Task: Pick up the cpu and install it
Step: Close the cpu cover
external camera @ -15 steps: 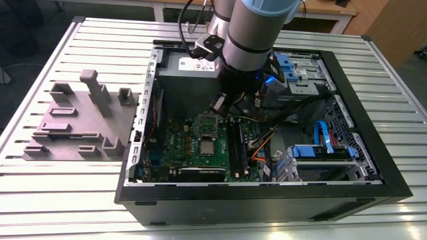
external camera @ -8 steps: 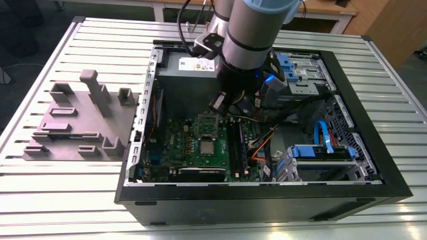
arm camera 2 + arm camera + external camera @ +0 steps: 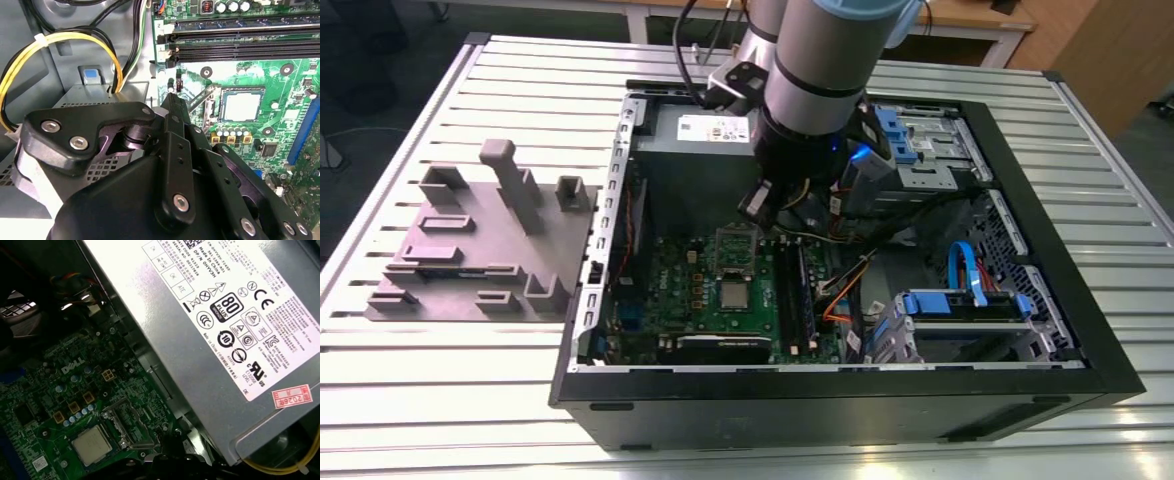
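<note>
The cpu [image 3: 738, 293] lies flat on the green motherboard [image 3: 674, 275] inside the open computer case [image 3: 1067, 395], seated at or in its socket with the metal socket frame [image 3: 125, 422] swung up beside it; in both wrist views its silver-grey top faces up. The gripper [image 3: 771, 205] hangs over the board between the power supply [image 3: 700, 130] and the chip, apart from the chip and with nothing visibly in its grasp. Its jaws stand closed, though the black finger linkage [image 3: 172, 165] blocks the second wrist view. Judged as handling: light, rigid, thin, smooth-topped, with a delicate underside; best held by two opposite edges, level. Hidden: the chip's underside and the socket contacts.
</note>
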Motion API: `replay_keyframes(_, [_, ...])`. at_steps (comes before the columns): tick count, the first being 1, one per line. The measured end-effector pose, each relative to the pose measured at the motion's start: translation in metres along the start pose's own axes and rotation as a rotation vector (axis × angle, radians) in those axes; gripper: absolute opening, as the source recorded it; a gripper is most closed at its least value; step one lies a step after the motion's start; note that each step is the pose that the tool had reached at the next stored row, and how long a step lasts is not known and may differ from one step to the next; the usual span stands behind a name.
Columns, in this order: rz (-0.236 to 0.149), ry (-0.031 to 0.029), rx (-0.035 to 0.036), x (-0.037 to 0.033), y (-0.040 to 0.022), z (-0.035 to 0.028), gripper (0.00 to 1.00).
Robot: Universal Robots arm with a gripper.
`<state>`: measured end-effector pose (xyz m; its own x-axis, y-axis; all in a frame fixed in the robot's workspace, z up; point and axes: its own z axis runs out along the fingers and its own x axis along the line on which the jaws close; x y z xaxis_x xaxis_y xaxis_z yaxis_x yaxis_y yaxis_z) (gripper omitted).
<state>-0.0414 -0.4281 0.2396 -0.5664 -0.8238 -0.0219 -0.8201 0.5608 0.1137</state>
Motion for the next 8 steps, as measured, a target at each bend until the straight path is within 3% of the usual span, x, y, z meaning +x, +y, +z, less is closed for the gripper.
replay_keyframes(8, [0.000,0.0000,0.0000,0.0003,0.0006,-0.0017,0.10])
